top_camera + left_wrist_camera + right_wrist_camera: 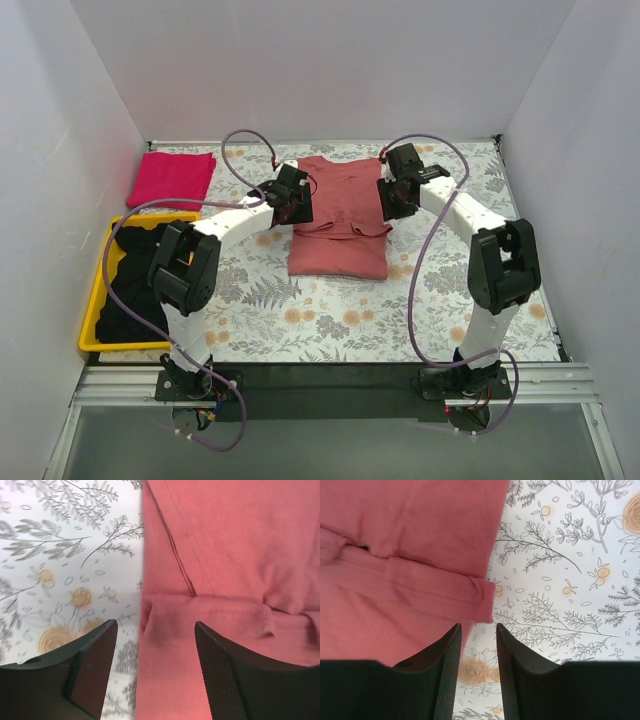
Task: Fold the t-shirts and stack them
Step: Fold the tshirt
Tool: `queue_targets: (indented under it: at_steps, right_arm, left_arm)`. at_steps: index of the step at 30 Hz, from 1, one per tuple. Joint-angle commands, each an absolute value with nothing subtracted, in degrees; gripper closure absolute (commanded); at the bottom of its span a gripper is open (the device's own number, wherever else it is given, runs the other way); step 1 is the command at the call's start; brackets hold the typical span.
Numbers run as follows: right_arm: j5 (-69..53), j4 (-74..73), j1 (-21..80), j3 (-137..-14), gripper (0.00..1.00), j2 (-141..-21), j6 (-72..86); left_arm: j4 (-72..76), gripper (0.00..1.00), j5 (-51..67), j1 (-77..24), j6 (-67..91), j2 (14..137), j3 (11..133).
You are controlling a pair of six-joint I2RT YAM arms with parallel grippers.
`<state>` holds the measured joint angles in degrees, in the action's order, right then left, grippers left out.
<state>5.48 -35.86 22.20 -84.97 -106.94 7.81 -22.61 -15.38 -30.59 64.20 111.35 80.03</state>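
A salmon-red t-shirt [338, 225] lies folded in a narrow shape in the middle of the floral table. A magenta-pink t-shirt [172, 178] lies folded at the back left. Black t-shirts [135, 280] fill the yellow bin. My left gripper [288, 198] hovers over the salmon shirt's left edge [165, 670], open, nothing between its fingers [220, 670]. My right gripper [393, 192] hovers at the shirt's right edge, where a folded hem [470, 597] ends just ahead of its fingers [445, 665]. Its jaws stand apart over the shirt's edge and the tablecloth beside it.
The yellow bin [92, 305] stands at the left near side. White walls close in the table on three sides. The floral tablecloth [330, 320] shows in front of the salmon shirt and to its right [570, 580].
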Motion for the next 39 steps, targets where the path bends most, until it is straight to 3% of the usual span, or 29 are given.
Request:
queue_targets:
  at_steps: [1, 3, 4, 5, 6, 7, 11, 22, 33, 39]
  right_arm:
    - [3.88, -30.95, 23.99, -83.07, 0.59, -98.36, 7.65]
    - [0.44, -27.53, 25.4, -78.77, 0.6, -95.55, 7.38]
    - [-2.26, -26.47, 25.92, -77.27, 0.62, -94.75, 7.3]
    - [-3.94, -24.02, 27.15, -74.21, 0.73, -93.96, 7.56]
    - [-4.3, -22.78, 27.85, -72.87, 0.73, -93.69, 7.82]
    - [-5.52, -21.46, 28.47, -71.73, 0.81, -93.78, 8.08]
    - [-8.08, -15.74, 31.54, -68.29, 0.88, -95.71, 9.31]
    - [-4.75, -8.35, 33.49, -69.96, 0.89, -106.52, 7.83]
    - [8.0, -8.17, 32.52, -88.03, 0.85, -118.03, 0.18]
    - [6.77, -8.79, 31.73, -95.97, 0.74, -119.27, -1.85]
  left_arm:
    - [-22.76, 0.38, -17.4, -31.99, 67.22, 100.83, 77.09]
    - [-22.85, 0.46, -16.09, -33.83, 68.46, 96.87, 72.63]
    - [-22.76, 0.55, -13.91, -34.62, 69.25, 95.72, 71.21]
    - [-22.5, 0.6, -11.36, -36.11, 70.74, 94.49, 68.15]
    - [-22.5, 0.63, -11.34, -36.82, 71.53, 94.31, 66.9]
    - [-21.98, 0.7, -8.9, -38.22, 72.06, 94.22, 65.67]
    - [-21.53, 0.83, -6.78, -39.99, 74.35, 96.94, 62.14]
    - [-26.09, 0.87, -2.46, -39.99, 73.83, 101.25, 61.0]
    - [-31.29, 0.87, 4.92, -40.78, 73.04, 96.61, 55.38]
    - [-34.54, 0.85, 5.01, -42.1, 73.56, 90.8, 50.71]
